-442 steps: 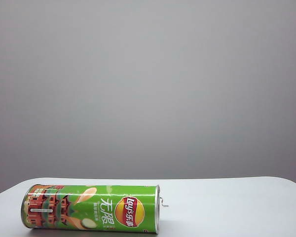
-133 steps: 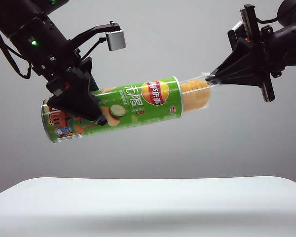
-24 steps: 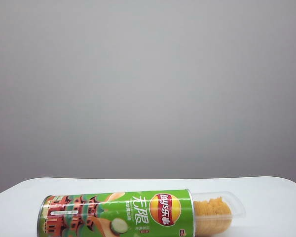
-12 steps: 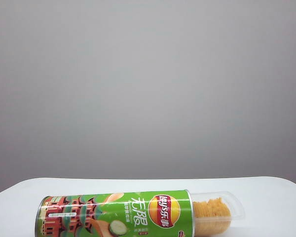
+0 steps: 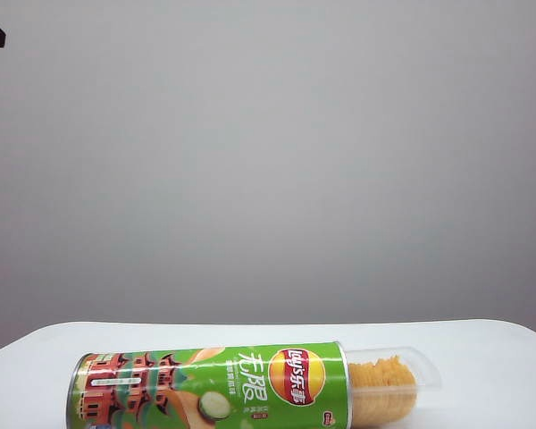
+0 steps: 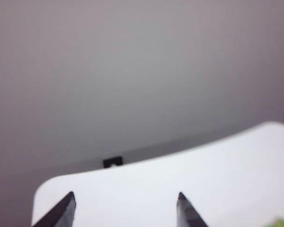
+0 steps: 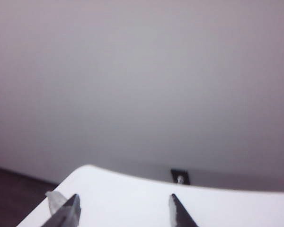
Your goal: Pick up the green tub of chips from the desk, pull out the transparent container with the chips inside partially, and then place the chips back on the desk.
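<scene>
Exterior view, lower left to lower right: the green tub of chips (image 5: 210, 386) lies on its side on the desk (image 5: 482, 357); the transparent container (image 5: 395, 380) sticks out of its right end with the chips (image 5: 381, 386) inside.

My left gripper (image 6: 125, 208) is released, jaws apart over bare desk, empty.

My right gripper (image 7: 124, 208) is likewise spread and empty, clear of the tub.
</scene>
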You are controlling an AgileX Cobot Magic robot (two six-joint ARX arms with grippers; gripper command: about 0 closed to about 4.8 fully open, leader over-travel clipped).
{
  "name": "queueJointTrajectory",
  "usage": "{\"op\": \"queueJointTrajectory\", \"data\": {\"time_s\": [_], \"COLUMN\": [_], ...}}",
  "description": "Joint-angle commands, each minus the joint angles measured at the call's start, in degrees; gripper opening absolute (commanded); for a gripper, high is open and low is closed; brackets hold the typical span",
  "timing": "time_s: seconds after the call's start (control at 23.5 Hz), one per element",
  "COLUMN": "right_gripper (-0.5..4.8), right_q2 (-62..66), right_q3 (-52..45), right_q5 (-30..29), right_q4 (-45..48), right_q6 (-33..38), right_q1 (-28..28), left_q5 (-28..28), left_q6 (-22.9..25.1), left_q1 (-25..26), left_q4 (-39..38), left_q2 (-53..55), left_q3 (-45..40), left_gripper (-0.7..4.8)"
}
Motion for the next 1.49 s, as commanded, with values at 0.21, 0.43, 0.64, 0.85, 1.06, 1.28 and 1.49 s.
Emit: {"op": "queueJointTrajectory", "data": {"time_s": [0.21, 0.43, 0.64, 0.85, 1.06, 1.28, 1.49], "right_gripper": [1.94, 0.4, 0.39, 0.4, 0.4, 0.4, 0.4], "right_q2": [-7.4, -8.7, -8.7, -8.8, -9.3, -9.6, -9.7], "right_q3": [-1.3, -5.8, -10.8, -14.9, -16.9, -17.8, -19.5], "right_q5": [3.3, 16.2, 19.9, 22.1, 22.6, 26.6, 31.1], "right_q4": [0.4, 0.5, 1.4, 4.4, 5.7, 3.2, -0.5], "right_q6": [1.7, 7.8, 8.1, 4.9, 3.5, -0.2, -0.2], "right_q1": [-0.1, -0.1, -0.1, 0.2, 0.3, 0.3, 0.3], "left_q5": [16.6, 15.1, 9.2, 8.9, 11.7, 11.2, 10.4], "left_q6": [-5.3, -5.4, -5.6, -5.9, -5.6, -5.0, -2.9], "left_q1": [20.7, 25.2, 25.1, 24.5, 24.4, 24.4, 24.5], "left_q4": [-4.9, -7.1, -6.3, -2.1, -0.8, 0.5, 0.0], "left_q2": [-8.5, -10.2, -10.3, -13.2, -16.1, -16.1, -16.1], "left_q3": [0.2, 0.1, -0.9, -6.7, -10.9, -14.5, -17.8], "left_gripper": [2.73, 2.72, 2.67, 2.32, 2.03, 2.0, 1.49]}}
